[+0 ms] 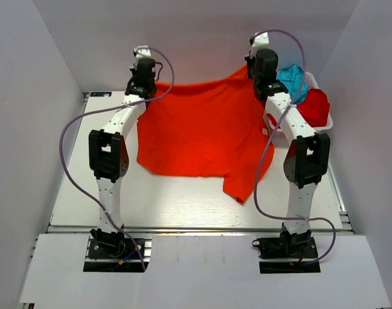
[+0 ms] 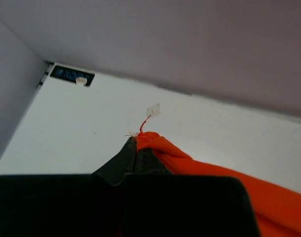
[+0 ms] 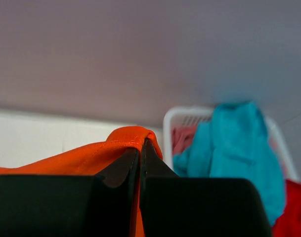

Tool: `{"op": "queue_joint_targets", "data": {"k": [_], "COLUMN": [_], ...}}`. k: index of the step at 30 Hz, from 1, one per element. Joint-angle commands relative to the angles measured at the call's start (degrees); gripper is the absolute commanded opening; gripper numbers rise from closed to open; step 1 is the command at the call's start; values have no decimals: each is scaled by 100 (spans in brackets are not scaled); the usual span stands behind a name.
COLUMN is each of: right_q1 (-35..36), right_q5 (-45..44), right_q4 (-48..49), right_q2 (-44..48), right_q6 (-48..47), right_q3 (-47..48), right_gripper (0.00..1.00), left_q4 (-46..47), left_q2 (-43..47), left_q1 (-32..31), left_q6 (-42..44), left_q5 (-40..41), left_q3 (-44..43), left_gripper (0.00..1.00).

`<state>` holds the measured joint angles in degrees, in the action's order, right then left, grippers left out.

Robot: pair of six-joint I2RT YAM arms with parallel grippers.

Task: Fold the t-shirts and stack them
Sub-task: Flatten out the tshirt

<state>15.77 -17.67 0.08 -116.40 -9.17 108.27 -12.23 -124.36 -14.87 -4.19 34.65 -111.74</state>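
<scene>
The orange-red t-shirt hangs spread between both grippers over the far half of the table, its lower hem lying on the table. My left gripper is shut on its far left corner, seen in the left wrist view with the fabric trailing right. My right gripper is shut on the far right corner, seen in the right wrist view with orange cloth draped over the fingers. The teal-blue t-shirt and the deeper red t-shirt lie in the basket.
A white plastic basket stands at the far right of the table, also in the right wrist view. White walls close in the back and both sides. A small white tag hangs on a thread from the shirt corner.
</scene>
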Motion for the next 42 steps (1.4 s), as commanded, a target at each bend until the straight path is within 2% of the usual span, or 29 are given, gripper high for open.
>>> {"op": "queue_joint_targets", "data": {"k": [1, 2, 4, 7, 12, 16, 19, 26, 33, 42], "right_q1": [-39, -21, -39, -48, -39, -48, -39, -30, -39, -30], "right_q5": [-448, -448, -413, -290, -61, -35, 79, -9, 79, 378], "right_q4": [861, 1358, 1582, 1942, 2154, 2382, 2392, 2225, 2277, 2005], "right_q2": [310, 328, 329, 354, 679, 1048, 1181, 1146, 1945, 3614], "right_q6": [-304, -331, -462, -559, -603, -612, -586, -691, -674, -630], "right_q3": [1011, 1064, 1510, 2029, 1883, 1119, 687, 1179, 846, 81], "right_gripper": [0, 0, 0, 0, 0, 0, 0, 0, 0, 0], "left_q4": [124, 203, 317, 642, 1073, 1205, 1048, 678, 801, 573], "left_q2": [281, 280, 280, 515, 1325, 1730, 1730, 1730, 2845, 4462], "left_q1": [124, 125, 178, 231, 283, 283, 283, 283, 283, 231], "left_q6": [461, 541, 743, 955, 1113, 1113, 1113, 1113, 1060, 947], "left_q5": [-178, -178, -100, -38, -38, -231, -231, -108, -169, -222], "left_q3": [-1345, -1568, -2111, -2273, -1422, -570, -498, -1007, -218, 574], "left_gripper": [0, 0, 0, 0, 0, 0, 0, 0, 0, 0]}}
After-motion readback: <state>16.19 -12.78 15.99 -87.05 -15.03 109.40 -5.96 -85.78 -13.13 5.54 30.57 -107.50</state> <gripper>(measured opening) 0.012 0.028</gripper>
